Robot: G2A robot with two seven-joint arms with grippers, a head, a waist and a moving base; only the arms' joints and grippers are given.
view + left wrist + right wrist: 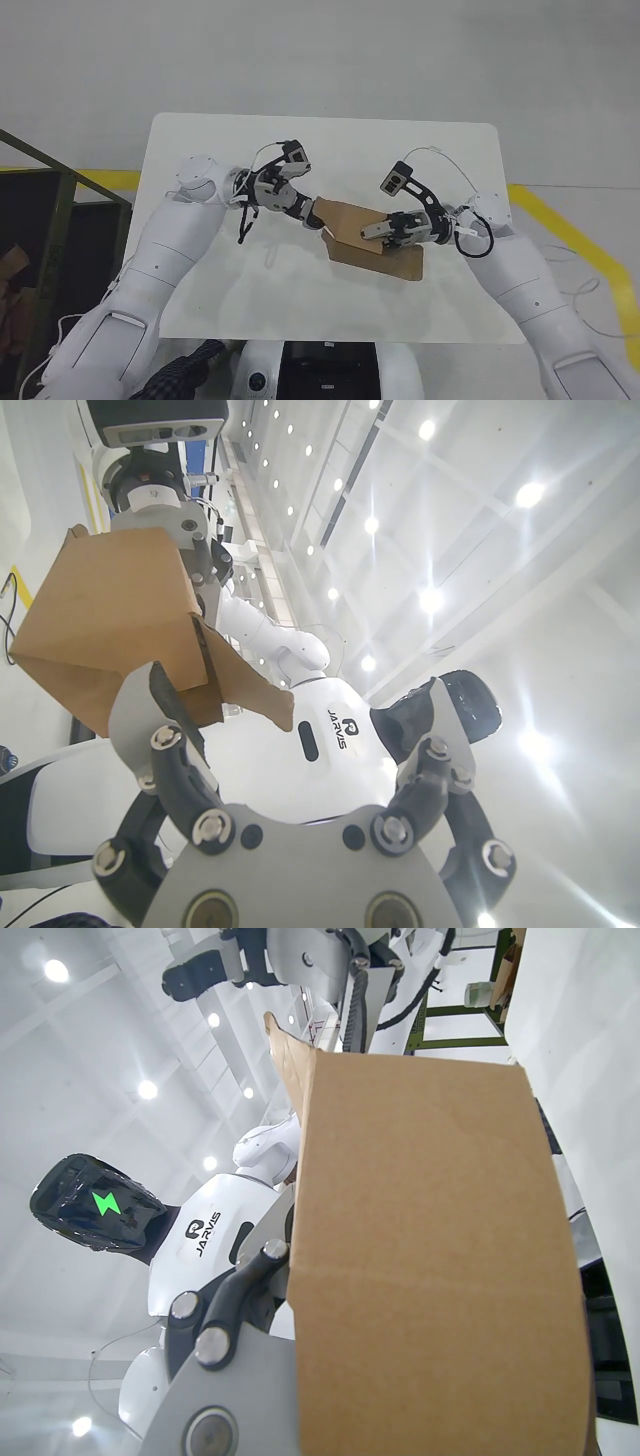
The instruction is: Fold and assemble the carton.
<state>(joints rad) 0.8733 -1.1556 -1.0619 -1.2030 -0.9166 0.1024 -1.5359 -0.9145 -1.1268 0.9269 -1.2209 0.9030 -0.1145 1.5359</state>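
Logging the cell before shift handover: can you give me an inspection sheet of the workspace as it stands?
Surface: white rectangular table, work at its middle.
Job's things: brown cardboard carton, partly folded, one flap loose, between the two grippers.
Clutter: nothing seen.
Grippers: left gripper open, one finger at the carton's near corner; right gripper shut on a carton wall.
Cables: black cable hangs at the left wrist; white cable arcs over the right wrist.
Surroundings: grey floor, yellow floor line, green metal frame.
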